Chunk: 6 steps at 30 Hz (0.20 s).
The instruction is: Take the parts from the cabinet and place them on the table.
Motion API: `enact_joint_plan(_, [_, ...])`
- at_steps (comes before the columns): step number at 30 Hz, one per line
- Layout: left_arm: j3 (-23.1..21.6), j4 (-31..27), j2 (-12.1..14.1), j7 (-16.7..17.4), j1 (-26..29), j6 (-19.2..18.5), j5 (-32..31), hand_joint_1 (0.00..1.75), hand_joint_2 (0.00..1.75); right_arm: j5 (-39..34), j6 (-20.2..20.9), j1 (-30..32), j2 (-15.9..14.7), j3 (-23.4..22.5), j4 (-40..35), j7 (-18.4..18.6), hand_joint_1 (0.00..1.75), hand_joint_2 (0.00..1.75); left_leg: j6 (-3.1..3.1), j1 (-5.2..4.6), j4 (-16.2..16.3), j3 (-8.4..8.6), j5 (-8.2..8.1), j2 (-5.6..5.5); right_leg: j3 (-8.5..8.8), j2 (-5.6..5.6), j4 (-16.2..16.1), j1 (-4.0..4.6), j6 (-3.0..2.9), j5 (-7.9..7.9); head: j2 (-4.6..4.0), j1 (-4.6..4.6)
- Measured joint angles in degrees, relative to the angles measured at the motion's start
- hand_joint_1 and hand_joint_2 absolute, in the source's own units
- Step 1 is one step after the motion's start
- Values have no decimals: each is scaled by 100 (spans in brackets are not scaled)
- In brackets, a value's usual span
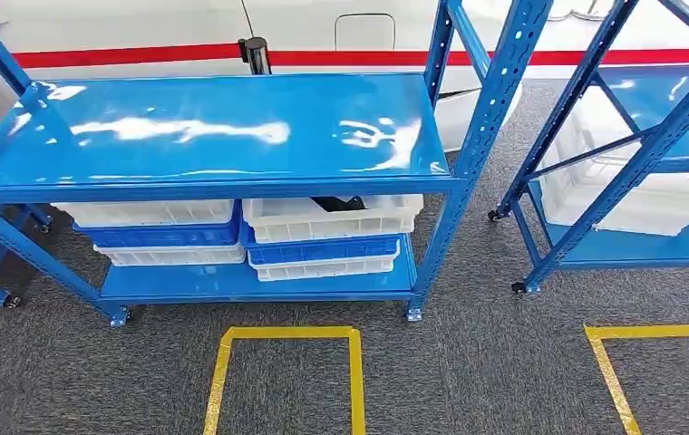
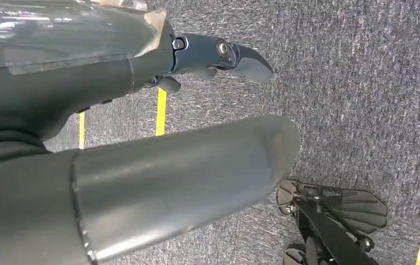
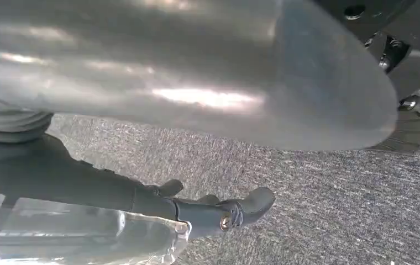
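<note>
Head view faces the blue rack (image 1: 205,181). On its lower shelf, right stack, top white bin (image 1: 327,217) holds a dark part (image 1: 341,203), so that's in the cabinet, not on any table. Left hand (image 2: 208,61) & right hand (image 3: 213,207) hang over carpet, fingers loose and apart, holding nothing. Fits pre-pick, or between trips w/ parts left.

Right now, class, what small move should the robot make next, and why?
Probably raise the right robot hand towards the white bin holding a dark part; both it and the left robot hand hang empty over carpet.
</note>
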Motion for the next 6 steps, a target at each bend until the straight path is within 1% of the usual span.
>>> enact_joint_plan(6, [-48, -20, 2, 0, 8, -4, 0, 0, 0, 0, 0, 2, -7, 2, -15, -2, 0, 0, 0, -1, 0, 1, 0, 0, 0, 0, 0, 0, 0, 0, 0, -2])
